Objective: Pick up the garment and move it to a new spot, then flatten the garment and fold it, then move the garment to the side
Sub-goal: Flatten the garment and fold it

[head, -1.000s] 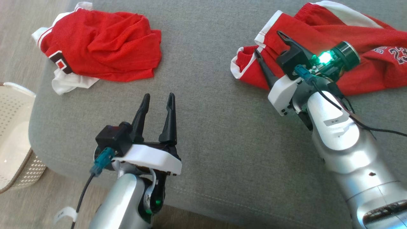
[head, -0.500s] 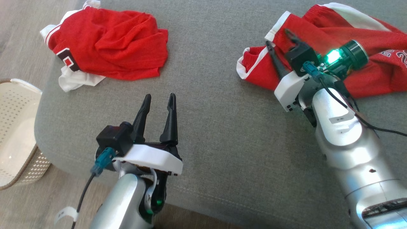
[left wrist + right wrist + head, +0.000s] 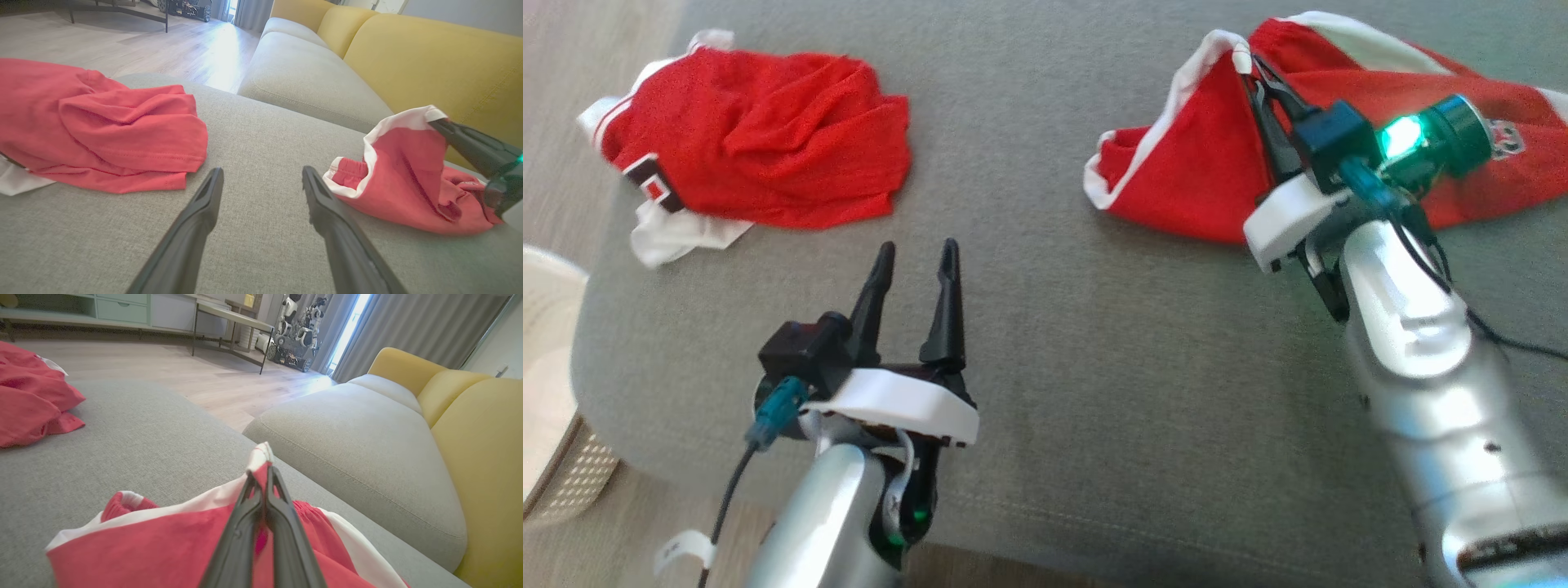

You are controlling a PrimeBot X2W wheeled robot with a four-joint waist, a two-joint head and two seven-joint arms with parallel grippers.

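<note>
A red garment (image 3: 1201,163) with white trim lies at the far right of the grey cushion (image 3: 1054,327). My right gripper (image 3: 1245,61) is shut on its white-trimmed edge, and that edge stands pulled up into a peak. The right wrist view has the two fingers pressed together on the trim (image 3: 261,457), with the red garment (image 3: 163,547) hanging below. A second crumpled red garment (image 3: 760,147) lies at the far left. My left gripper (image 3: 916,247) hovers open over bare cushion between the two, holding nothing. The left wrist view shows the left gripper (image 3: 262,170), the raised garment (image 3: 408,171) and the left garment (image 3: 102,130).
A white perforated basket (image 3: 547,425) stands on the floor beside the cushion's left edge. A yellow backrest (image 3: 429,61) and another grey seat cushion (image 3: 359,433) lie beyond the held garment. Wooden floor (image 3: 163,371) runs past the cushion's far side.
My right gripper has gone from open to shut on the garment's white-trimmed edge and has raised it into a peak. The head camera has shifted. The left gripper has stayed open.
</note>
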